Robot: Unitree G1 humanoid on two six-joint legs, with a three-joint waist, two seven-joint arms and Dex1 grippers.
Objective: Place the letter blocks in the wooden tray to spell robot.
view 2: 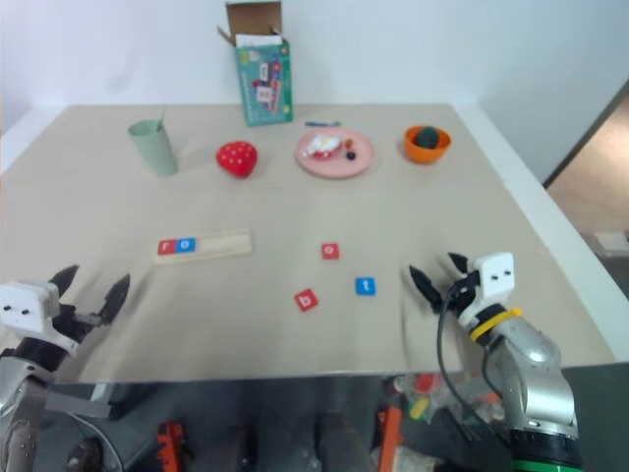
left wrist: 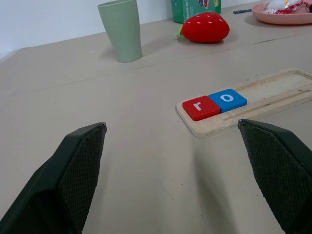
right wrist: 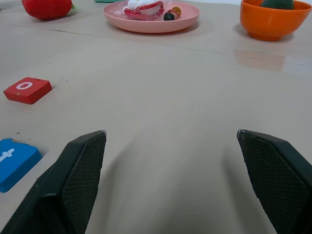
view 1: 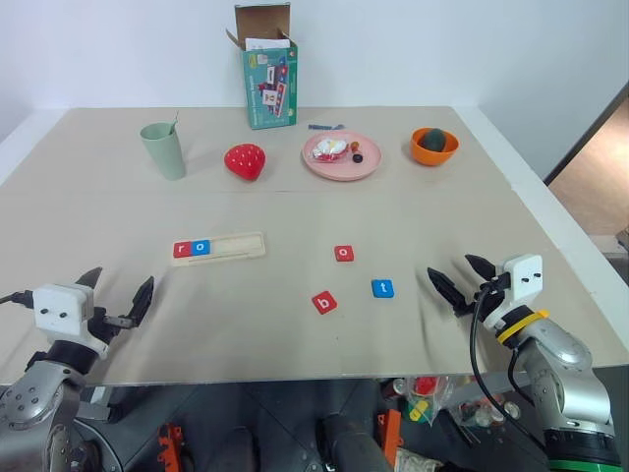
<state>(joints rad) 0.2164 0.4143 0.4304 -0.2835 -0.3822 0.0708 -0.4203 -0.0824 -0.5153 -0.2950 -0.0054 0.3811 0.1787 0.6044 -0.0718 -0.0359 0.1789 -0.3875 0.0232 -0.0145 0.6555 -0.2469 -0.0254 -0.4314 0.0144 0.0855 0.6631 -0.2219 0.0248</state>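
Note:
The wooden tray [view 1: 218, 248] lies left of the table's middle, with a red r block [view 1: 183, 250] and a blue o block [view 1: 201, 247] side by side at its left end. Loose on the table to its right are a red o block [view 1: 343, 253], a red b block [view 1: 324, 302] and a blue t block [view 1: 383, 288]. My left gripper [view 1: 116, 296] hovers open near the front left edge, short of the tray. At the front right, my right gripper [view 1: 463, 278] is open and empty, right of the t block.
Along the back stand a green cup [view 1: 164, 149], a red strawberry toy [view 1: 245, 161], a pink plate [view 1: 341, 157] with small items, an orange bowl [view 1: 433, 147] and an open green carton [view 1: 269, 77]. The table edge runs close to both grippers.

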